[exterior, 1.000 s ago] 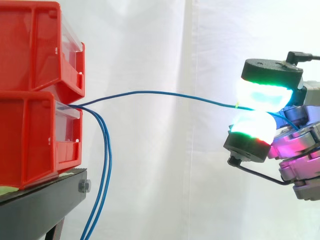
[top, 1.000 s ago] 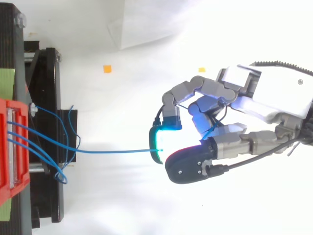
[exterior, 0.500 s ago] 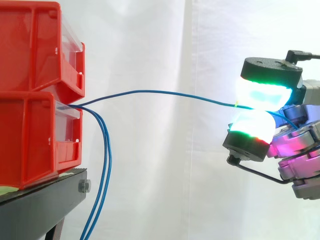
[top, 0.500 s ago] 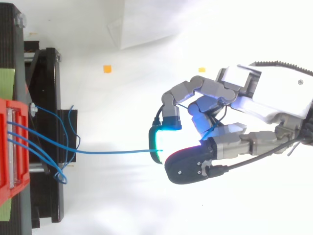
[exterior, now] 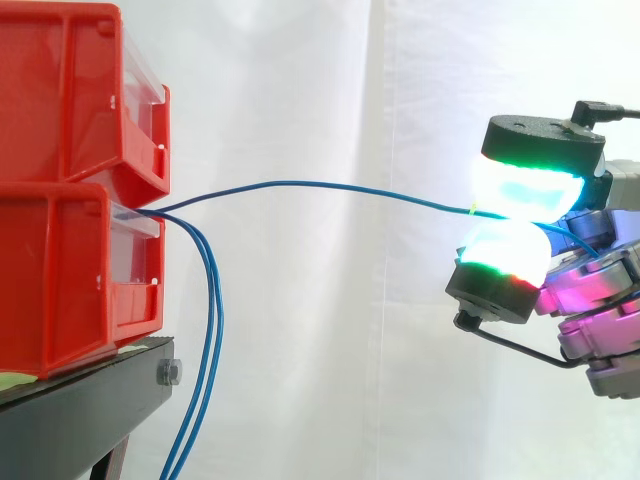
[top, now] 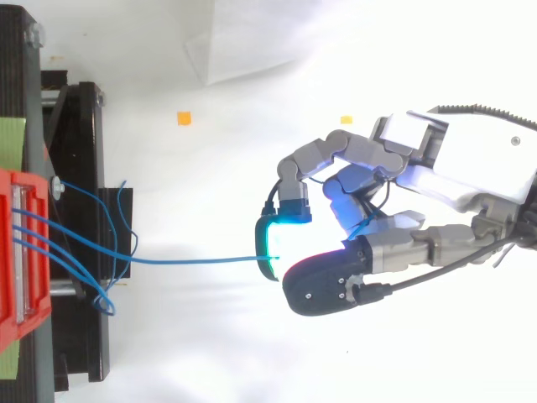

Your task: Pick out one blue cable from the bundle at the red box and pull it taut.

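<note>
From the side, I see two red bins (exterior: 60, 270) stacked on top of a black stand (exterior: 90, 405). Their open fronts sit close to the stand's front edge. One blue cable (exterior: 300, 184) comes out at the front of the lower bin, just under the upper one. It runs out past the stand's edge and across the white curtain (exterior: 300, 80) to the hand (top: 453, 168). The cable rises in a shallow bow, not a dead-straight line. The hand is clamped on it, with two glowing pads (exterior: 525, 190), one above the other, pressed together with the cable pinched between them. Spare blue cables (exterior: 215, 330) drop from the same bin front and hang down past the stand's front edge. From above, the pinched cable looks nearly straight. The spare ones loop loosely over the stand beside the bins.
</note>
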